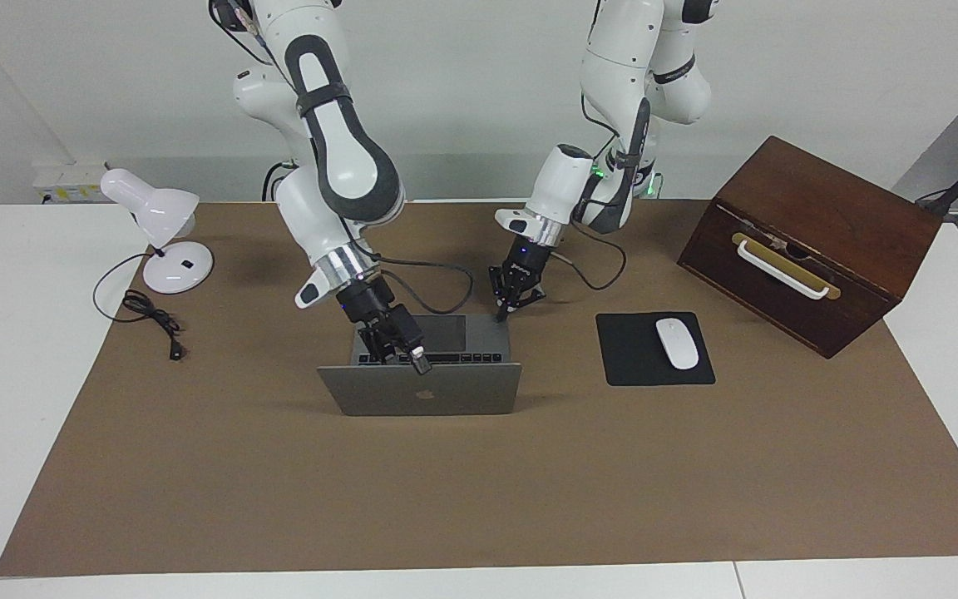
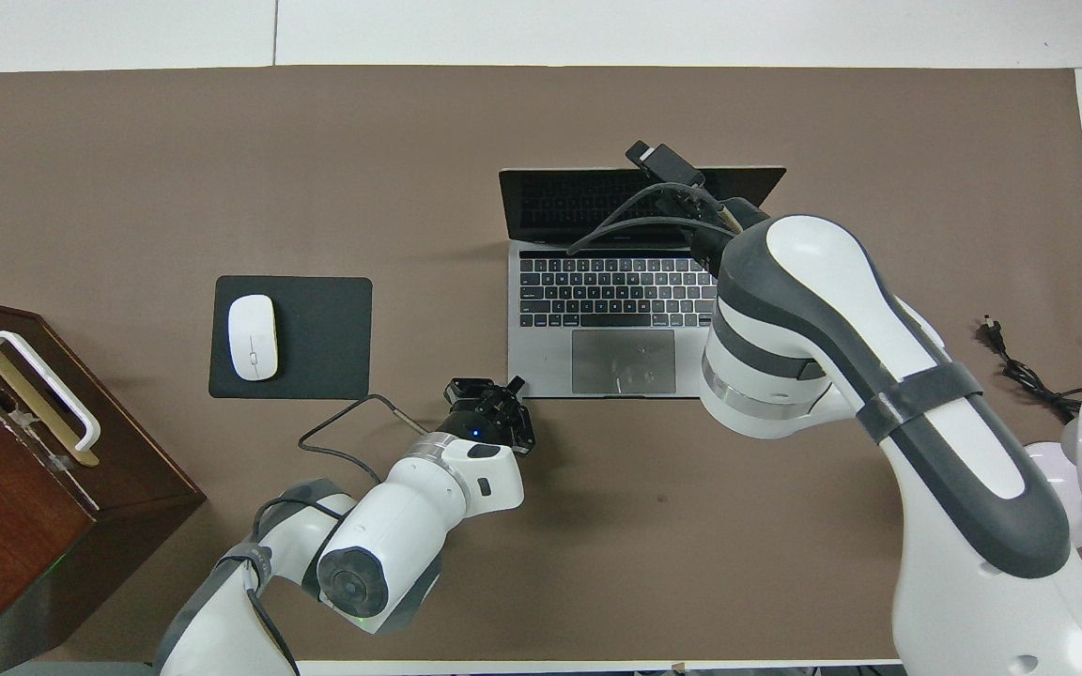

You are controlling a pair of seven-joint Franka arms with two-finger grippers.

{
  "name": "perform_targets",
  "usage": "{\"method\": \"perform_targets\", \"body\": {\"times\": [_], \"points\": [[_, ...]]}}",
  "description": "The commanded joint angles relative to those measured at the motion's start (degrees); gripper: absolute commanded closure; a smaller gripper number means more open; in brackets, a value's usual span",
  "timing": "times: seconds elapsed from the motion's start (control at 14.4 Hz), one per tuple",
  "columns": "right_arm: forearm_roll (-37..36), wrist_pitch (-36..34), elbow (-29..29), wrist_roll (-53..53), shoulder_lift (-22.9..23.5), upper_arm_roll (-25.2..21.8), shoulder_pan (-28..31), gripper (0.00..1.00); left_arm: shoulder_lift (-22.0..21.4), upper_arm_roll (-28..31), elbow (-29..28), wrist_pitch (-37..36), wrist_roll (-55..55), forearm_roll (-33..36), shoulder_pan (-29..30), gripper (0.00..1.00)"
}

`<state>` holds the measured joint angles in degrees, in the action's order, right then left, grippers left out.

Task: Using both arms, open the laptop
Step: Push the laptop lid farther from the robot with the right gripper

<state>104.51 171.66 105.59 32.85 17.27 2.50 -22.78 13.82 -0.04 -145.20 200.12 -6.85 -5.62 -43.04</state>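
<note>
The silver-grey laptop (image 1: 446, 398) stands open in the middle of the brown mat, its lid leaning back away from the robots. The overhead view shows its dark screen, black keyboard and grey trackpad (image 2: 623, 361). My right gripper (image 1: 417, 359) is at the lid's top edge, with one finger on the lid's outer face; it also shows in the overhead view (image 2: 661, 167). My left gripper (image 1: 502, 314) points down with its tips at the corner of the laptop's base nearest the robots, toward the left arm's end (image 2: 509, 392).
A black mouse pad (image 1: 641, 366) with a white mouse (image 1: 676, 343) lies beside the laptop toward the left arm's end. A brown wooden box with a white handle (image 1: 812, 241) stands past it. A white desk lamp (image 1: 159, 225) and its cord lie at the right arm's end.
</note>
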Motion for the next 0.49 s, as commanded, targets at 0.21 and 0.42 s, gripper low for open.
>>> {"method": "perform_targets", "body": {"times": [0.21, 0.42], "points": [[-3.1, -1.1, -4.2, -0.4, 2.9, 0.2, 2.1, 0.00, 2.5, 0.8, 1.4, 0.7, -0.2, -1.1, -1.2, 1.00], [-3.0, -0.9, -6.0, -5.0, 4.9, 0.2, 2.0, 0.00, 2.5, 0.8, 1.4, 0.7, -0.2, -1.1, -1.2, 1.00]]}}
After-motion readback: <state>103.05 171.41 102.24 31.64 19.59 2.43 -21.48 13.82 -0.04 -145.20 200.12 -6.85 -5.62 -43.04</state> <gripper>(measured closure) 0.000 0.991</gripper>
